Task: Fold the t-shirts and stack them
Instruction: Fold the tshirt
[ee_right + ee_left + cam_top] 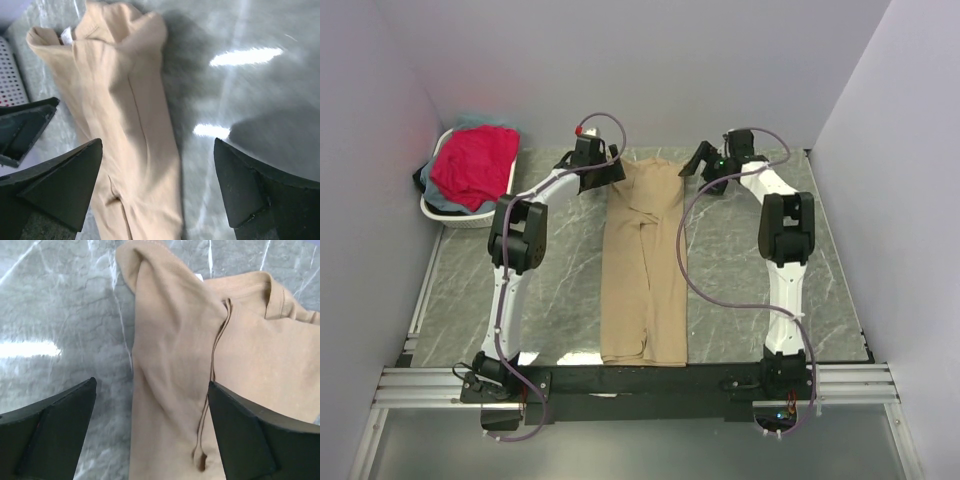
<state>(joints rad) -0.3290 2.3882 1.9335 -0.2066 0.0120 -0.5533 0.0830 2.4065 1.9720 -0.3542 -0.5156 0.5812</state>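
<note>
Left gripper point(151, 390) jaws wide apart, black wedge fingers empty, over the far left edge of the tan t-shirt point(643, 265). Right gripper point(158, 145) equally spread and empty, over its far right edge. The shirt is soft knit, lightly creased, folded into a long narrow strip mid-table. Glossy grey marble-pattern tabletop point(560, 280). Red-pink t-shirt point(475, 165) heaped in a white perforated basket point(438, 215), far left.

Grey marbled table point(750, 280). Down its middle, tan t-shirt point(645, 270) folded into a long narrow strip. At far-left corner, white basket point(445, 215).
</note>
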